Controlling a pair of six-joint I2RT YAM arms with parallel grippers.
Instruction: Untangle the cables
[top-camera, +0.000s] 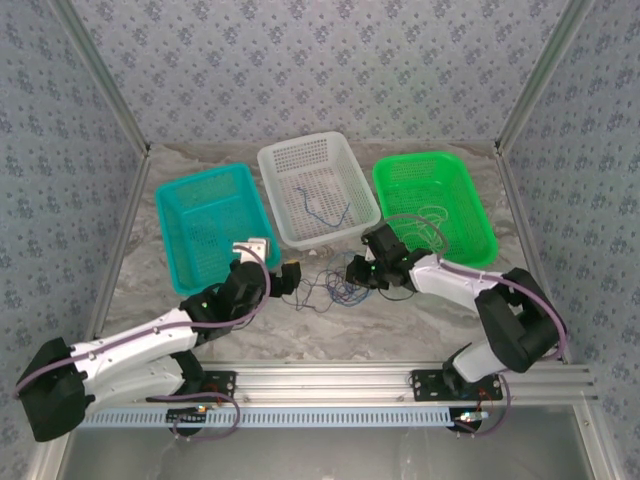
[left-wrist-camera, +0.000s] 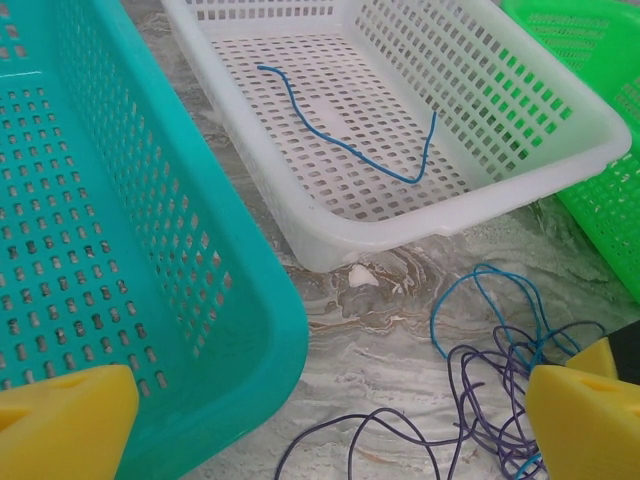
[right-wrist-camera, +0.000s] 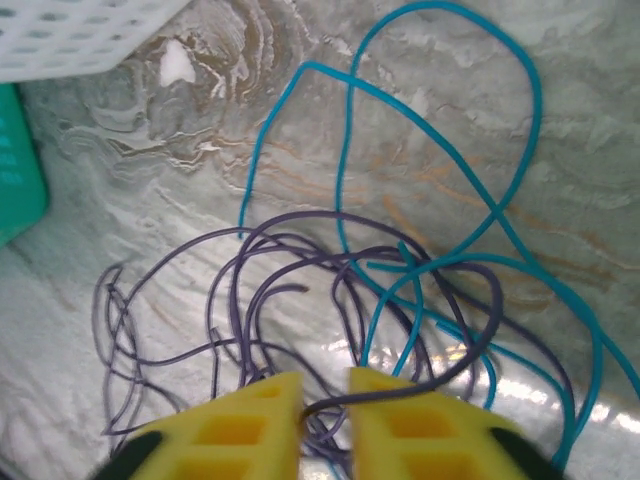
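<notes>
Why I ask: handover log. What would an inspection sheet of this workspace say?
Surface: marbled table.
Job's things: tangle of purple and teal cables on the table between the arms; one blue cable lies in the white basket.
Clutter: teal basket and green basket flank the white one; white speck beside it, unidentifiable.
Grippers: left pincer open beside the tangle; right pincer shut on a purple cable.
Cables: thick harness cables run along both arms.
Surroundings: patterned walls, aluminium rail in front.

Cables on table; teal basket, white basket, green basket behind
</notes>
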